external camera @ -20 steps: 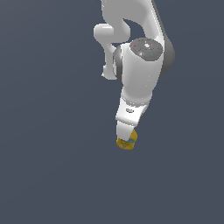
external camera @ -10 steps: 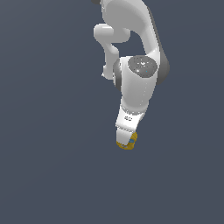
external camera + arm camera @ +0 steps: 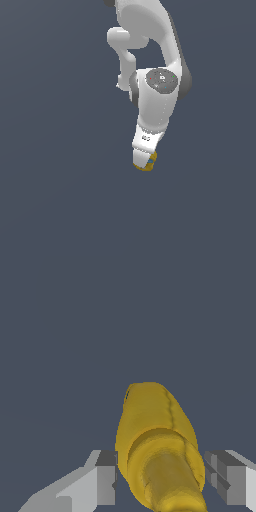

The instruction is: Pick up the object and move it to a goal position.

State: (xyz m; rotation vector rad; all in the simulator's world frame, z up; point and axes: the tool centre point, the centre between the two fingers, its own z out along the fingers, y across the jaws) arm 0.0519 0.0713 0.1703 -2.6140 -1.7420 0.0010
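Note:
The mustard-yellow bottle (image 3: pixel 155 441) stands on the grey floor, and no blue band shows in the wrist view. In the exterior view only its lower end (image 3: pixel 145 165) shows, with a bit of blue, under the white hand. My gripper (image 3: pixel 161 478) is down over the bottle with one finger (image 3: pixel 106 476) on each side. The jaws stand open, close to the bottle's sides, with thin gaps showing. In the exterior view the hand hides the fingertips (image 3: pixel 144 159).
A plain dark grey floor (image 3: pixel 55 190) surrounds the bottle on all sides. No other object or goal marker is in view. The white arm (image 3: pixel 157 95) rises above the hand toward the top of the exterior view.
The arm has folded lower and the hand has come down a little over the bottle. The bottle has not moved.

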